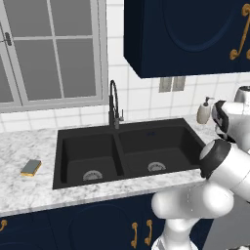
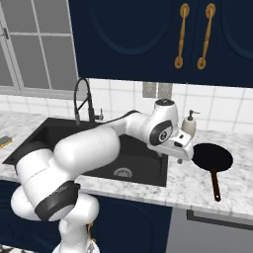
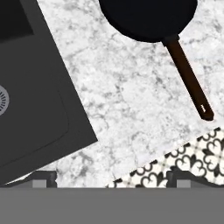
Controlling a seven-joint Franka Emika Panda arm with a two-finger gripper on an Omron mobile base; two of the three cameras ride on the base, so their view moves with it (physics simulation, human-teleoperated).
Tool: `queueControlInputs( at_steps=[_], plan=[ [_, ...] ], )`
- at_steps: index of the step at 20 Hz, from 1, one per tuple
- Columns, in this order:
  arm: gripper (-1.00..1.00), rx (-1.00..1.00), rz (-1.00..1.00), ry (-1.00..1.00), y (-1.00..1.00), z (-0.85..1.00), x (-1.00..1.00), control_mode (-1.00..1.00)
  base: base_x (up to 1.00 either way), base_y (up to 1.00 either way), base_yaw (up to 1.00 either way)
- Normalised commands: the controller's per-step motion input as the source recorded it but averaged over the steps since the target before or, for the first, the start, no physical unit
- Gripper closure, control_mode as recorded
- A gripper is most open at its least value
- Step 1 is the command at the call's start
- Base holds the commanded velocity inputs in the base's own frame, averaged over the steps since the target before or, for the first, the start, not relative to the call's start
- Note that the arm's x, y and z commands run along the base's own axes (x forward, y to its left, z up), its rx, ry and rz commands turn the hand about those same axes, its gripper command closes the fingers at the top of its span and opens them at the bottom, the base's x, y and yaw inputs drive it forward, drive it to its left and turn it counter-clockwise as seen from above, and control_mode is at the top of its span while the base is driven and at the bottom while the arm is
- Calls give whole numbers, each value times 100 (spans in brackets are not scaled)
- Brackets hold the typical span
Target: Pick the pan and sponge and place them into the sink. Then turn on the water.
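Pan (image 2: 212, 157) lies on the surface (image 2: 197, 190) right of the sink (image 2: 148, 163); the empty, wide-open claw (image 3: 112, 177) should center over its handle (image 3: 189, 78) first.

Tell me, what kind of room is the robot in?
It looks like a kitchen. There's a big black double sink with a tall faucet set in a marble counter, dark blue cabinets above, and a black pan sitting on the counter.
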Motion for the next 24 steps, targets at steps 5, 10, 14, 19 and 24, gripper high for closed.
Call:
queueControlInputs(
  at_steps=[5,10,14,19,24],
  plan=[
    [-100,4,0,3,-43,-11,0,-100,0,0,0],
    [-100,7,0,9,-58,-17,16,-100,0,0,0],
    [-100,7,4,6,-58,-14,4,-100,0,0,0],
    [-100,2,12,5,-33,-28,2,-100,0,0,0],
    [-100,0,7,1,-41,-27,6,-100,0,0,0]
  ],
)
